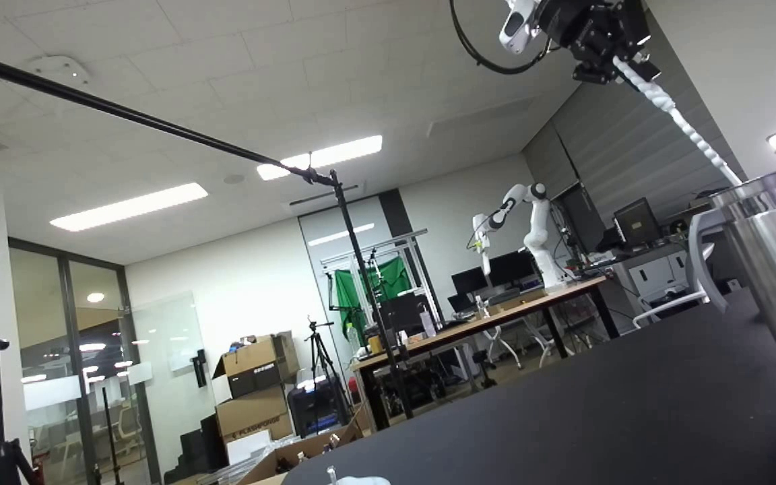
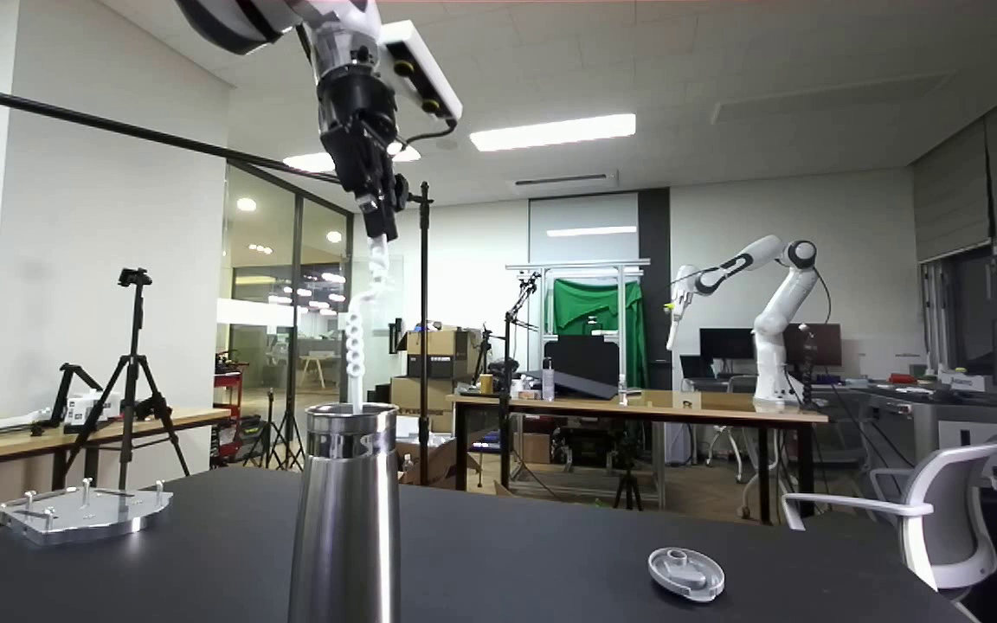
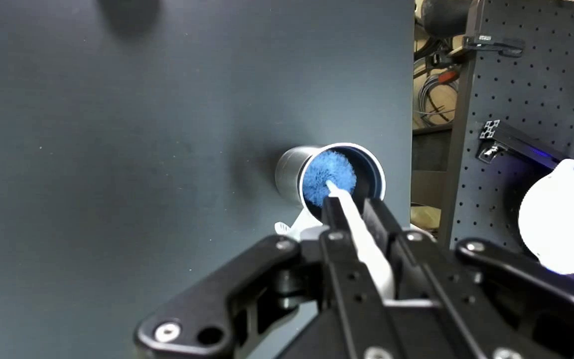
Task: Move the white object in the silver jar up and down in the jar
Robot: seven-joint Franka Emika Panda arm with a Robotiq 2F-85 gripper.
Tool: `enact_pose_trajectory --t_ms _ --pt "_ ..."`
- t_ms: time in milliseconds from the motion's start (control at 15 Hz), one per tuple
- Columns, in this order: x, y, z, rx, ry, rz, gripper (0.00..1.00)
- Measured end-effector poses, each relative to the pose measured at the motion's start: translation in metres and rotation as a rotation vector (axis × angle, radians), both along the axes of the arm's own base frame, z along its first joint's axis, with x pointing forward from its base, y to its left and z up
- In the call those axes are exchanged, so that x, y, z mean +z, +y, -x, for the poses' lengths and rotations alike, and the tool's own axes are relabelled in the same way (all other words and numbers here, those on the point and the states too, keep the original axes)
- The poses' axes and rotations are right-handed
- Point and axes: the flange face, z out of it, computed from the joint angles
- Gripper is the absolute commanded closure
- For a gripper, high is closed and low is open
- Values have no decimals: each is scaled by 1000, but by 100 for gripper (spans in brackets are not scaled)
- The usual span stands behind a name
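Our end effector (image 3: 356, 212) grips the wht bottle brush (image 2: 355, 339) by its handle, blue bristles inside the steel jug (image 2: 347, 519), so if we pull off-axis we'd prob snag the rim & tip the jug.

On your desk (image 2: 533, 554) you had one jar (image 2: 347, 536) with one handle (image 1: 696, 249), one plate (image 2: 96, 521) bearing at least four pegs (image 2: 86, 493), and one disc (image 2: 686, 574). You had one brush (image 3: 362, 240), with one head (image 3: 324, 174), and two fingers (image 3: 344, 276). You had one near arm (image 2: 347, 35) and one far arm (image 2: 773, 333). In the room around you there were also at least three monitors (image 2: 814, 343) and one green cloth (image 2: 598, 307).
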Motion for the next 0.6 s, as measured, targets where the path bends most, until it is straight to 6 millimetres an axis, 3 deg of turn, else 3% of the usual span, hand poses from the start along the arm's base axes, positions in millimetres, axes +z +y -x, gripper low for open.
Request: enact_pose_trajectory --t_ms 133,467,600 --pt "-7 -6 2 -20 0 -30 96" --pt "-100 -26 -4 -80 106 -47 96" --pt "-117 -26 -10 -87 132 19 96"
